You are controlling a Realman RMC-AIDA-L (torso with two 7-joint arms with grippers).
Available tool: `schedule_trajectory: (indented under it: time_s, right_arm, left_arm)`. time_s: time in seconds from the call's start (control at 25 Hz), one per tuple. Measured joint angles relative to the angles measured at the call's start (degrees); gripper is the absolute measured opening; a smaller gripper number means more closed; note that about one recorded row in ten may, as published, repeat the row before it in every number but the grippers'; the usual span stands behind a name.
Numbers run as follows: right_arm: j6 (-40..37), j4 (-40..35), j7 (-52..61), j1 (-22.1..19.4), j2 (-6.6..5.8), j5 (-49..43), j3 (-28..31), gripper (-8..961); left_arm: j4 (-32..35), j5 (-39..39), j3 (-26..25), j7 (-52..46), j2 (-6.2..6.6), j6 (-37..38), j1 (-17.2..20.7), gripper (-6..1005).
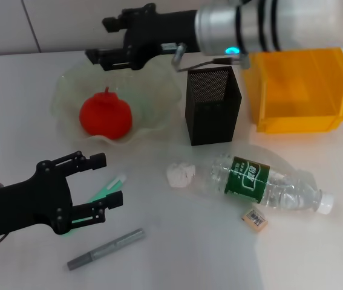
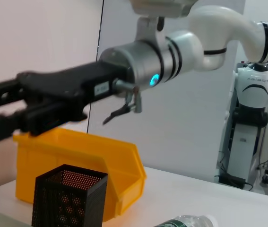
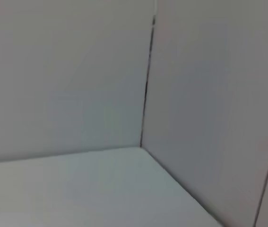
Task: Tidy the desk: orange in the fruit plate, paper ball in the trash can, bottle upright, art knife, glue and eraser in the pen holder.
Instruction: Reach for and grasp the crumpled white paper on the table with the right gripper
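Nearest, the left gripper [image 1: 106, 180] hangs spread and empty over a green-white glue stick [image 1: 101, 192] on the desk, while farther off the orange [image 1: 105, 116] sits in the fruit plate [image 1: 159, 96] beneath the parted, empty right gripper [image 1: 98, 42].

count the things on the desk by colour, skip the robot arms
red-orange: 1, orange
pale green: 1, fruit plate
black: 1, pen holder
yellow: 1, trash can
white: 1, paper ball
clear: 1, bottle
beige: 1, eraser
green: 1, glue
grey: 1, art knife
total: 9
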Motion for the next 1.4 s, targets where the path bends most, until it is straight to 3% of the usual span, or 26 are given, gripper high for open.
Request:
schedule_trajectory:
  time_s: [0.04,0.08,0.16,0.24,0.28,0.36,0.44,0.56,0.64,0.68,0.84,1.4]
  right_arm:
    - [-4.9,-6.7,9.7,-1.8,-0.36,-7.2,2.7,517]
    - [-4.9,-6.7,9.7,-1.8,-0.36,-7.2,2.7,550]
    - [-13.1,-13.6,20.0,-2.3,-0.33,-17.3,7.9,615]
    - [-27.4,-20.6,31.8,-0.8,-0.29,-29.4,14.5,680]
    - [-27.4,-20.6,31.8,-0.8,-0.29,-29.4,14.5,712]
    - [-36.9,-24.5,37.8,1.2,-0.66,-36.3,16.7,753]
    - [-44.0,-28.3,41.3,2.8,-0.76,-41.7,17.0,768]
    - [-51.5,-32.6,43.6,4.7,0.05,-47.9,15.7,781]
    - [-54.4,-32.3,45.8,6.3,0.71,-52.4,10.9,777]
    - [-54.4,-32.3,45.8,6.3,0.71,-52.4,10.9,775]
    - [-50.2,-27.7,49.5,7.1,1.15,-54.5,0.8,769]
    - [-36.2,-15.5,52.1,8.2,1.57,-52.7,-10.0,746]
  left_arm:
    - [0.0,0.0,0.0,0.0,0.0,0.0,0.0,786]
    - [0.0,0.0,0.0,0.0,0.03,0.1,0.2,786]
    - [0.0,0.0,0.0,0.0,0.05,0.2,0.3,786]
    - [0.0,0.0,0.0,0.0,0.06,0.2,0.4,786]
    - [0.0,0.0,0.0,0.0,0.06,0.2,0.4,786]
    - [0.0,0.0,0.1,0.0,0.08,0.2,0.5,786]
    - [0.0,0.0,0.2,0.1,0.09,0.2,0.5,786]
    - [0.0,0.0,0.4,0.1,0.09,0.1,0.4,786]
    - [0.0,0.0,0.4,0.1,0.09,0.1,0.3,786]
    - [0.0,0.0,0.5,0.1,0.03,0.1,0.1,786]
    - [0.0,0.0,0.4,0.1,0.01,0.2,0.0,786]
    - [0.0,0.0,0.4,0.1,-0.01,0.2,-0.3,785]
